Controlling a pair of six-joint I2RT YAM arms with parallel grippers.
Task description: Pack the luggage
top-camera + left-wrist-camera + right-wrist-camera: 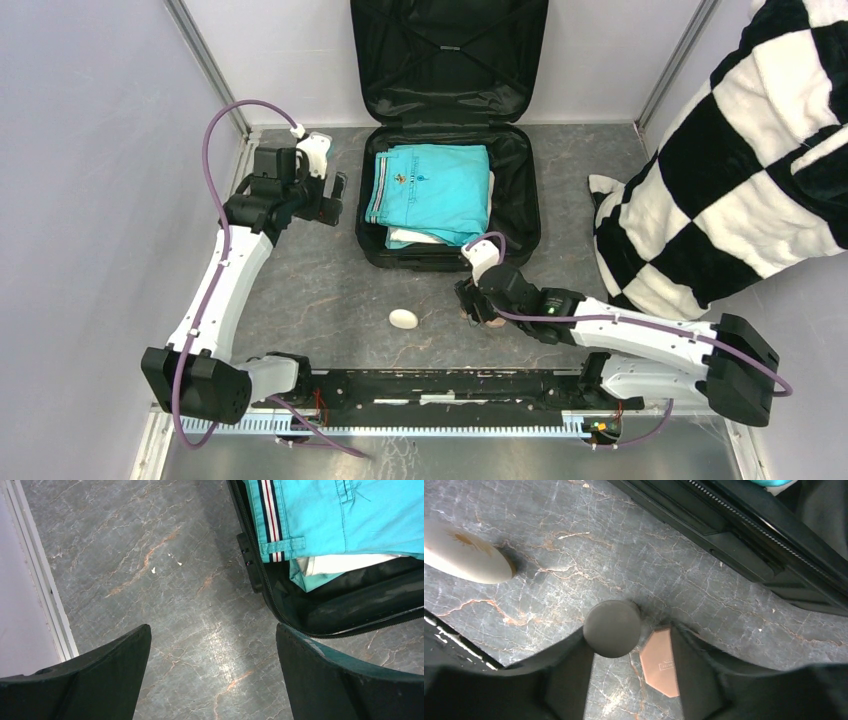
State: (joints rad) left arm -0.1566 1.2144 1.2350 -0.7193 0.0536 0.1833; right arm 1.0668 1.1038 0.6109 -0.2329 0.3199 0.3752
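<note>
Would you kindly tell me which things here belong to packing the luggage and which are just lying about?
Job in hand: luggage; teal shorts inside it; white oval item on the table; dark-capped bottle straddled by the right end effector.
Lying about, seemingly: black-and-white checkered blanket, far right.

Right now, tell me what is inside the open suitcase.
Inside the luggage lies a folded turquoise garment with a striped waistband, on top of a white garment whose edge peeks out. Black lining shows at the near end. Anything beneath the stack is covered.
</note>
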